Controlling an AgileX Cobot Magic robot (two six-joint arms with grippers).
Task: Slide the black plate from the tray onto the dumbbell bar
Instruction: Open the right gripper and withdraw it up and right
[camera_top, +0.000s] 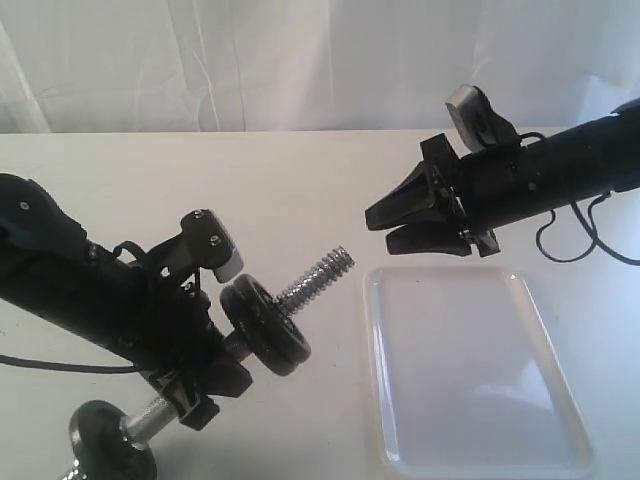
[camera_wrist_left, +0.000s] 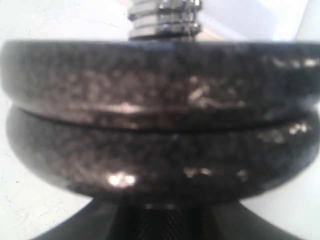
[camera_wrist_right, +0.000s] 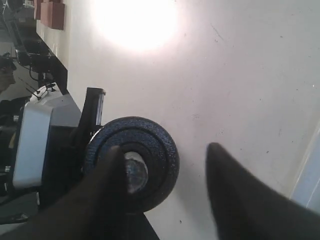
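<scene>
Left hand (camera_top: 205, 385) is clamped tight on the knurled middle of the dumbbell bar (camera_top: 318, 277), tilting its threaded end up toward the right hand (camera_top: 380, 228). And there's the black plate (camera_top: 262, 318), off the tray (camera_top: 470, 390) and threaded onto the bar, pressed flat against a second black disc. The left wrist view shows the pair edge-on, so close and blurred that any lettering on the speckled rims can't be made out.

The right hand hovers above the tray's far end with its fingers (camera_wrist_right: 235, 190) partly spread and nothing between them. Its wrist camera looks straight down the bar at the plate's face.

The bench (camera_top: 300, 180) is plain white and a pale curtain (camera_top: 250, 60) hangs behind. In the right wrist view, glare washes out part of the bench, and brownish boxes (camera_wrist_right: 50, 12) sit in the far corner. Another black disc (camera_top: 105, 440) on the bar's low end is cut off by the frame edge.
</scene>
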